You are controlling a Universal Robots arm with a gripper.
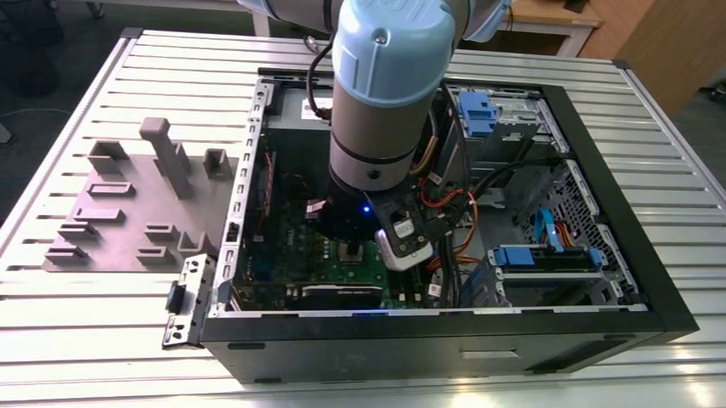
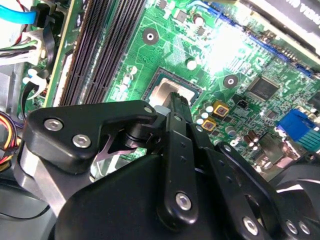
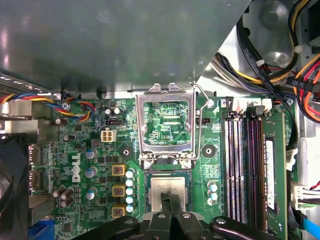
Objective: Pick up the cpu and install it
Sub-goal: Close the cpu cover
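The cpu (image 3: 167, 189), a small square chip with a silvery top, lies flat in its socket on the green motherboard (image 3: 85, 165). My gripper (image 3: 172, 200) hangs right over the chip's near edge, its two black fingers pressed together with nothing between them. In the second wrist view the gripper (image 2: 178, 100) tip stands just above the cpu (image 2: 167, 90). The silver socket frame (image 3: 141, 125) is flipped up and open beside the socket. In the exterior view the arm (image 1: 380, 127) reaches down into the open computer case (image 1: 613, 212) over the pale cpu (image 1: 355, 252).
Black memory slots (image 3: 245, 160) run alongside the socket. A grey metal box (image 3: 125, 40) overhangs the board beyond the frame. Cable bundles (image 1: 454, 204) and blue drive caddies (image 1: 545, 255) crowd the exterior view's right. A grey fixture tray (image 1: 136, 204) sits on the slatted table outside the case.
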